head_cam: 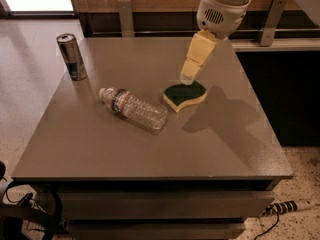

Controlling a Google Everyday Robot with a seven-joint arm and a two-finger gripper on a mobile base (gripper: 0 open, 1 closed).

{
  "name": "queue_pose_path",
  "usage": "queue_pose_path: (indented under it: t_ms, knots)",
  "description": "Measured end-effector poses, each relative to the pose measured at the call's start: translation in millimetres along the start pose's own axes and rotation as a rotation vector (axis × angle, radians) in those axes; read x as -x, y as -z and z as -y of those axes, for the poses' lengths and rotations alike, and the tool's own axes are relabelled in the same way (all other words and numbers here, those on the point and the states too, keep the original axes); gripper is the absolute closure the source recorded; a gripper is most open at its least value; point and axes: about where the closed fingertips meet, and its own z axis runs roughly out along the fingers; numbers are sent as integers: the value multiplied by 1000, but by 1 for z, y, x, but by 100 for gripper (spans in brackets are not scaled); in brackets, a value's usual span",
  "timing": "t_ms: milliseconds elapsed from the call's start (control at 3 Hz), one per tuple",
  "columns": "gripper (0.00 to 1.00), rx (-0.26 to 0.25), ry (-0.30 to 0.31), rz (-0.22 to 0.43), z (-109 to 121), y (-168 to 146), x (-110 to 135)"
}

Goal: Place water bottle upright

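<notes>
The cream-yellow gripper (188,76) hovers tip-down over the green-and-yellow sponge (185,95); spread or pressed together, I cannot tell. Just left, the clear ribbed plastic water bottle (134,109) lies on its side on the grey table (150,164); a silver-blue metal can (72,57) stands far left.

The grey-brown table (100,154) carries three things. A silver-blue can (71,56) stands upright at 10 o'clock, near the corner. The water bottle (134,110) lies on its side near the middle, cap toward 10 o'clock. A green-and-yellow sponge (185,95) lies near it at 2 o'clock, and the end effector (188,77) hangs at the sponge's far edge.
</notes>
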Motion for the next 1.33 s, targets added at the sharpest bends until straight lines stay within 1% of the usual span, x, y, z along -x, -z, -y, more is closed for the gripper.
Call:
queue_pose_path:
  t_ms: [333, 667, 1000, 1333]
  knots:
    - [0, 30, -16, 58, -24, -6, 34]
    - [0, 75, 33, 107, -62, -20, 68]
    - [0, 74, 34, 105, -63, -21, 70]
    - [0, 61, 43, 83, -64, -29, 84]
